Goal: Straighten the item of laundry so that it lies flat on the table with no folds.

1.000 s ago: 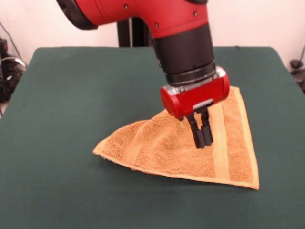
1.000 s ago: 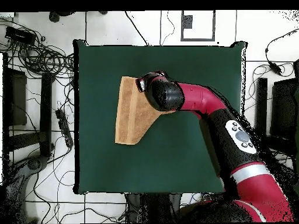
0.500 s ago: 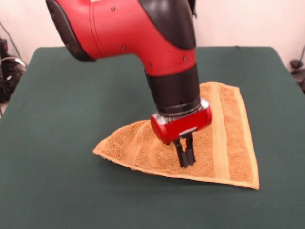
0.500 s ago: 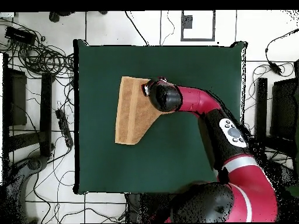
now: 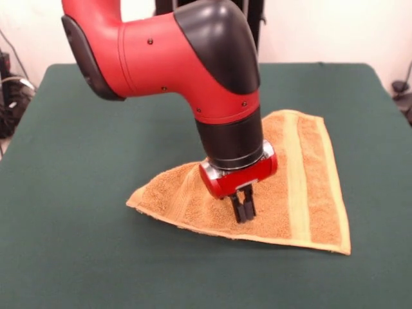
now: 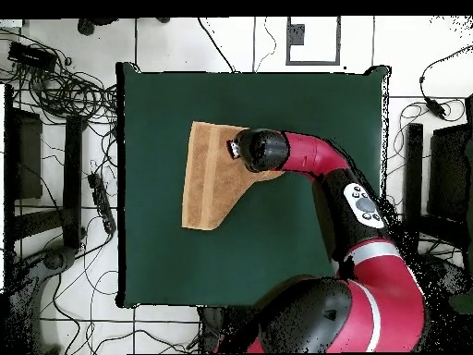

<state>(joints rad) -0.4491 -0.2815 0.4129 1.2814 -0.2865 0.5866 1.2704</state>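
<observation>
Towel folded over, claw down on the top layer

Towel [image 5: 257,193] lies right of centre on the green desk [image 5: 96,129], one side folded across so it makes a rough triangle (the pale band still runs straight down the flat side). The claw [image 5: 243,211] stands upright with its fingers together, tips at the terry near the front edge; whether cloth is pinched between them I cannot tell. Best to catch only the upper layer, lift low, and draw it back across its crease.
</observation>
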